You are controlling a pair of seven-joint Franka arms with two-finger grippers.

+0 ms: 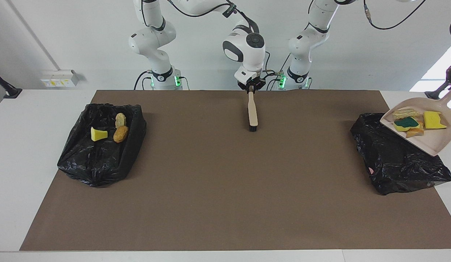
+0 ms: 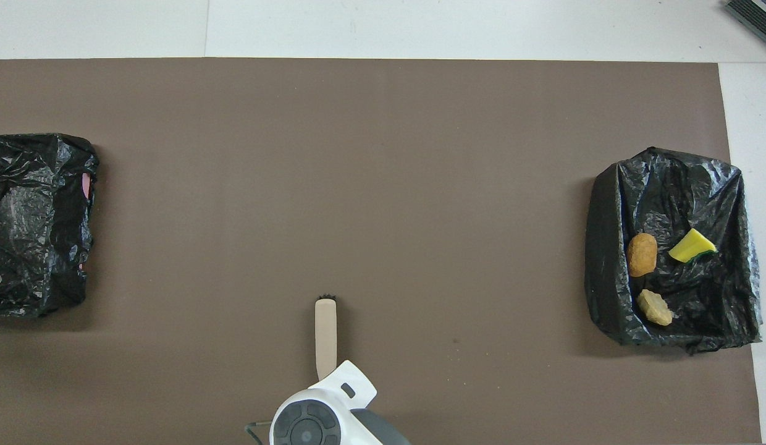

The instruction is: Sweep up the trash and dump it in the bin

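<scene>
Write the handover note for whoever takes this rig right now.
Left gripper: shut on the dustpan handle, holding the pan raised and tilted over the bin at the left arm's end of the table.
Right gripper: at the handle end of the brush, near the robots at mid-table; grip unclear.
Trash: four scraps lie in the dustpan; three scraps lie in the other bin, at the right arm's end.
Done: sweeping, as far as can be seen; one load dumped.
Left: tip the dustpan's load into the bin under it, then put the tools down.
</scene>
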